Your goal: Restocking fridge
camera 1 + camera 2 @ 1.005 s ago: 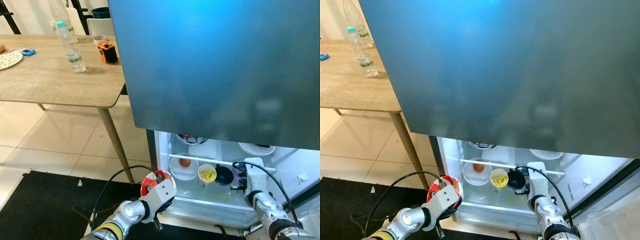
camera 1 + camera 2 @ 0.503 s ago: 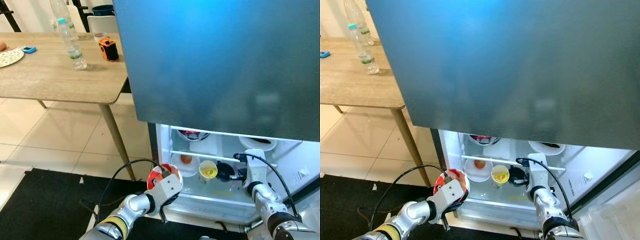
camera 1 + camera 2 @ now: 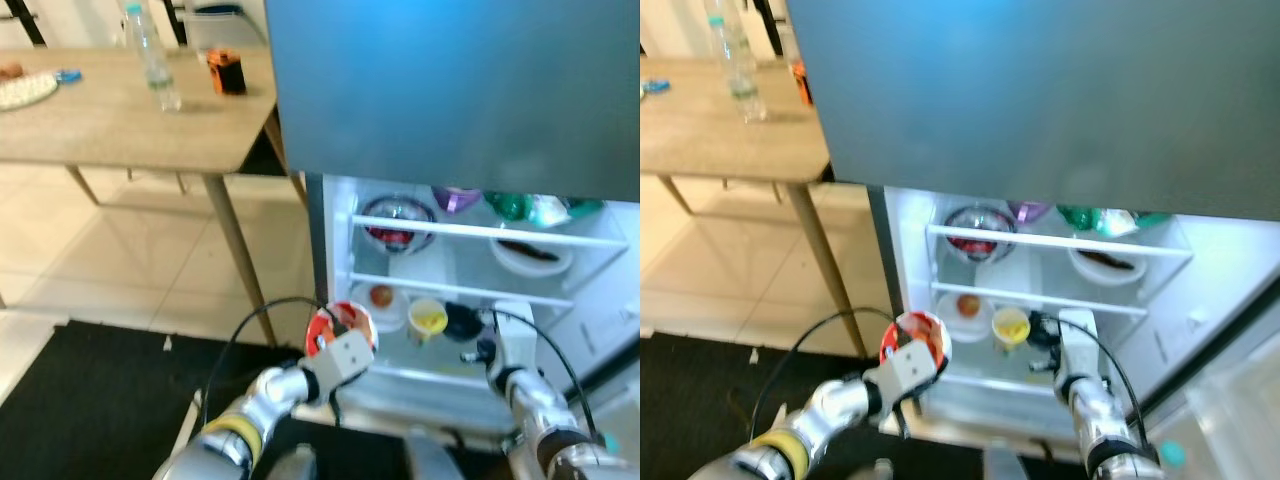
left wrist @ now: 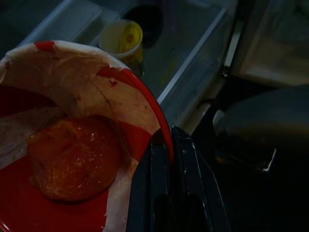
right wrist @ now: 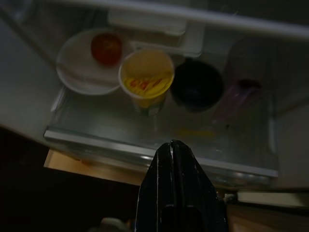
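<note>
Fridge (image 3: 330, 215) open in front of me; my left gripper (image 4: 166, 145) clamps rim of red bowl (image 4: 63, 140) w/ orange food, just outside lower shelf. Right gripper (image 5: 171, 150) pinched closed, near yellow cup (image 5: 146, 77)

Yellow cup (image 5: 146, 79) and black bowl (image 5: 196, 85) crowd the shelf's (image 5: 159, 133) rear.
</note>
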Robot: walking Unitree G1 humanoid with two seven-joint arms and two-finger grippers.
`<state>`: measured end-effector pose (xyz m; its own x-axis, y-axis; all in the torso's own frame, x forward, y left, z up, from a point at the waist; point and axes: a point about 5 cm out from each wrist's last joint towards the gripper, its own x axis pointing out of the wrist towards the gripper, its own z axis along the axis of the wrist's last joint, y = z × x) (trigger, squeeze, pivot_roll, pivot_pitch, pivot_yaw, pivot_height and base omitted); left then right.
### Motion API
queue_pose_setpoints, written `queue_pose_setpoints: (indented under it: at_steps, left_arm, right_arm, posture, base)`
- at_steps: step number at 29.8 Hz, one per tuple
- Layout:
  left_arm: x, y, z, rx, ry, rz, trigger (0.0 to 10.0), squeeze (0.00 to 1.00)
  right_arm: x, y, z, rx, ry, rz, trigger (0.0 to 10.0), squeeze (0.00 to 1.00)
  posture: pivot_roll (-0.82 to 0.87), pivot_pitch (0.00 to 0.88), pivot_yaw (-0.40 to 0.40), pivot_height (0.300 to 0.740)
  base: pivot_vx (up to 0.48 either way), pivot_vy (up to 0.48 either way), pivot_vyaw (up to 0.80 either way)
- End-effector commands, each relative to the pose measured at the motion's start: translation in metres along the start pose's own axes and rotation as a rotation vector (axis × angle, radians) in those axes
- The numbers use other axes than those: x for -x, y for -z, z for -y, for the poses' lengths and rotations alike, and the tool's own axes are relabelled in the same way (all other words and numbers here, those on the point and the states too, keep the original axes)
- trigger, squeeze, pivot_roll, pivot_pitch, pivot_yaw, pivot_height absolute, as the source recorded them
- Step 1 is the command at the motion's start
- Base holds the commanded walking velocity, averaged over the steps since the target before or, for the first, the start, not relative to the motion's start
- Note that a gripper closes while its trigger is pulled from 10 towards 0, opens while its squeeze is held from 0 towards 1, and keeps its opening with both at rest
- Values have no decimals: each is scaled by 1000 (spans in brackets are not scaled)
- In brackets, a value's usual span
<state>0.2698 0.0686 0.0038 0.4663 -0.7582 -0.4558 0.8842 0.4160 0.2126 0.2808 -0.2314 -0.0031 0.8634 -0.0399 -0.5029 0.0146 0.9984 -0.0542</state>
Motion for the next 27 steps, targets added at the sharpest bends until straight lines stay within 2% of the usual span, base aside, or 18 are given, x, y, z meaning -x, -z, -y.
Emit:
queue_pose_setpoints:
  at_steps: [1, 2, 6, 9, 12, 18, 21, 23, 24, 26, 27]
  left_arm:
    - [-4, -15, -4, -38, 9, 63, 10000, 0]
    - [-6, -19, -2, -64, 42, 77, 10000, 0]
    - [-8, -24, -2, -97, 64, 85, 10000, 0]
    - [-10, -37, -9, -170, 91, 113, 10000, 0]
    - [-10, -41, -12, -189, 96, 123, 10000, 0]
    - [-8, -56, -24, -263, 134, 143, 10000, 0]
    - [-5, -75, -38, -375, 180, 157, 10000, 0]
    - [-5, -75, -38, -375, 180, 157, 10000, 0]
    - [-3, -95, -49, -448, 206, 187, 10000, 0]
    - [-3, -95, -49, -448, 206, 187, 10000, 0]
    - [-2, -102, -52, -477, 218, 199, 10000, 0]
  right_arm:
    - [0, -4, 5, -11, 16, 22, 10000, 0]
    - [1, -5, 8, -12, 22, 31, 10000, 0]
    - [1, -7, 9, -15, 24, 43, 10000, 0]
    - [1, -10, 10, -24, 25, 71, 10000, 0]
    - [1, -10, 10, -25, 25, 73, 10000, 0]
    - [2, -11, 11, -29, 34, 83, 10000, 0]
    - [3, -14, 12, -44, 27, 133, 10000, 0]
    - [3, -14, 12, -44, 27, 133, 10000, 0]
    - [4, -18, 11, -60, 7, 175, 10000, 0]
    - [4, -18, 11, -60, 7, 175, 10000, 0]
    - [5, -19, 11, -66, -5, 192, 10000, 0]
  posture:
    - [-54, 57, 34, 605]
    - [-59, 58, 34, 595]
    - [-60, 59, 35, 585]
    - [-59, 65, 36, 585]
    - [-58, 65, 38, 585]
    - [-59, 76, 45, 585]
    - [-63, 97, 58, 585]
    - [-63, 97, 58, 585]
    - [-66, 115, 67, 585]
    - [-66, 115, 67, 585]
    - [-68, 126, 71, 585]
  base:
    - [0, 0, 0]
    - [0, 0, 0]
    - [0, 0, 0]
    - [0, 0, 0]
    - [0, 0, 0]
    - [0, 0, 0]
    - [0, 0, 0]
    - [0, 0, 0]
    - [0, 0, 0]
    - [0, 0, 0]
    - [0, 0, 0]
